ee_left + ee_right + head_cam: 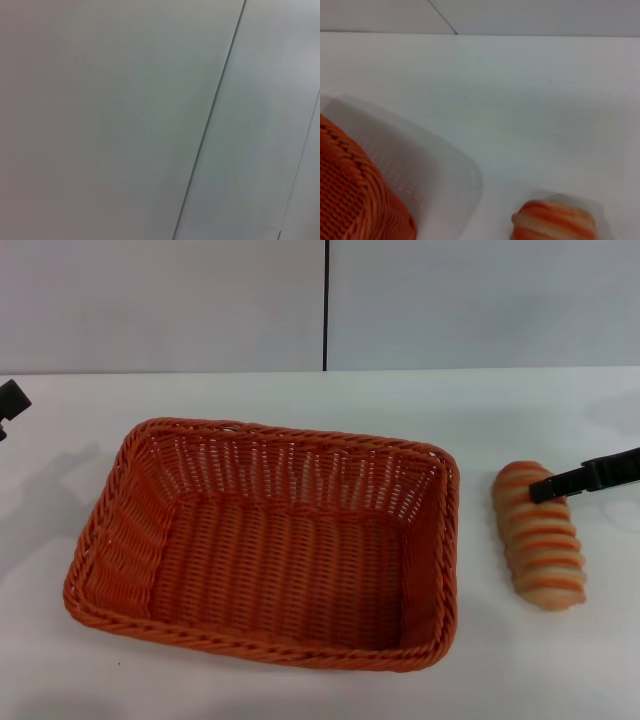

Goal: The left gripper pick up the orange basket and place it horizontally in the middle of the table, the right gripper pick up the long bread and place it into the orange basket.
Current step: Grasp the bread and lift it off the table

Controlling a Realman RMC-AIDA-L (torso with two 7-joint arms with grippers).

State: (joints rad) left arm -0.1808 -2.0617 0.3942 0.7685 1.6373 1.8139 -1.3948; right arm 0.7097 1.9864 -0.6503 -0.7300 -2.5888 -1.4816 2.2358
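Two steps, first looks done: orange basket (270,540) sits mid-tabletop (300,690). Right gripper (552,486) over long bread (540,535), opening unclear. You need descend, grasp. Left gripper (10,405) parked far from basket, state unclear.

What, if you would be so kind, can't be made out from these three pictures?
- Right gripper, head view: only one dark finger over the long bread shows; the edge cuts the arm off, and its own wrist view shows no fingers.
- Left gripper, head view: a dark scrap at the edge.
- Left wrist view: only grey wall.
- Orange basket, right wrist view: just a corner.
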